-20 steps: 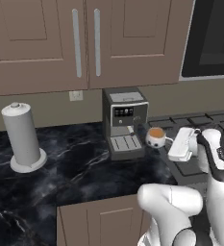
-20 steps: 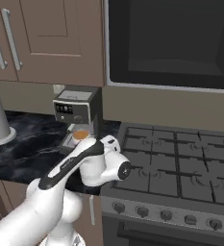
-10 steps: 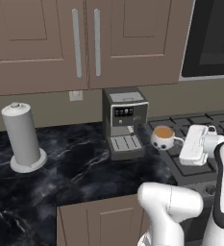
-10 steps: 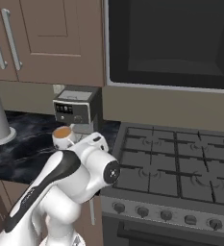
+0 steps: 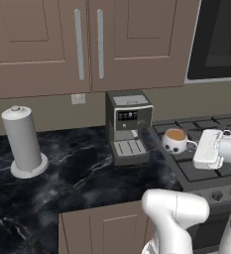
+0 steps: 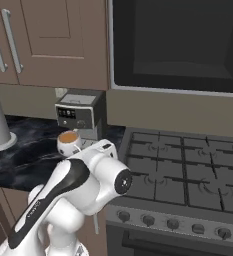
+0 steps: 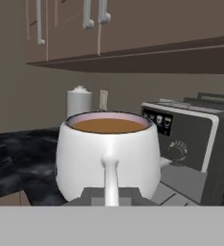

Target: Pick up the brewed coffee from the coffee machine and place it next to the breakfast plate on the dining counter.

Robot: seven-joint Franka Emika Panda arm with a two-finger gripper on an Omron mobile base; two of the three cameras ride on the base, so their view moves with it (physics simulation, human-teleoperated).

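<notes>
I see the gripper (image 7: 111, 194) closed tight on the handle of the brewed coffee (image 5: 175, 141), cup upright, brown surface level. The cup hangs clear of the coffee machine (image 5: 128, 126), just in front of it. A paper towel roll (image 5: 23, 142) stands well left on the counter (image 5: 62, 173).

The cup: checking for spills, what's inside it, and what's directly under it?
The cup is filled with brown coffee nearly to the rim. The claw is shut on its handle. In the left base view it only appears against the stove; its underside isn't visible.
</notes>
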